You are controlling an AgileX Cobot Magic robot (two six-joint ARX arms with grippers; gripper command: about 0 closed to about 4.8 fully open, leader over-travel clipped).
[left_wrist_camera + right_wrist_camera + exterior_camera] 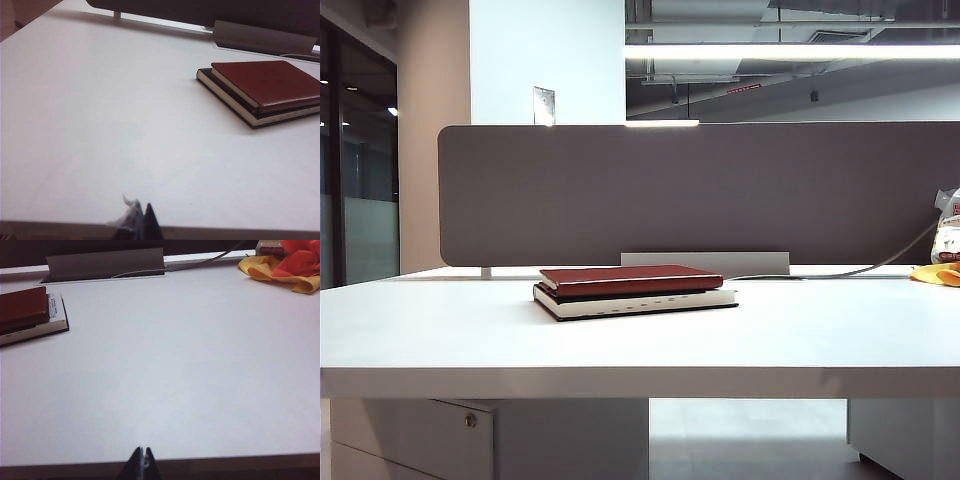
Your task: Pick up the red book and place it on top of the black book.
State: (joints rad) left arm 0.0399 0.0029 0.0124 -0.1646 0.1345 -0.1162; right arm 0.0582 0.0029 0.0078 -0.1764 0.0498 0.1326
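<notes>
Near the middle of the white table point(820, 330), just in front of the grey partition point(700, 190), the red book point(632, 278) already lies flat on top of the black book point(638, 301), so the stacking looks finished as the scene stands. From the left wrist view the pair sits at about two o'clock, well apart from the left gripper point(145, 220), whose dark fingertips meet in a point with no gap and hold nothing; a scrap of pale material clings beside them. From the right wrist view the stack is at about ten o'clock, partly cut off by the frame edge, and the right gripper point(143, 460) also has its tips pressed together, empty, back by the near table edge. Neither arm shows in the exterior view. An orange-and-yellow cloth point(287, 267) lies far off at about one o'clock from the right gripper, clear of the books. The red book looks thin, stiff and fairly light, with a smooth leather-look cover that could slide against the black cover beneath; its top face sits slightly back from the black book's long page edge, leaving a narrow ledge. If it needed moving, the best hold would likely be across its thickness at the middle of a long side, fingers over cover and pale page edge, kept level so it does not tilt or drag the lower book.
</notes>
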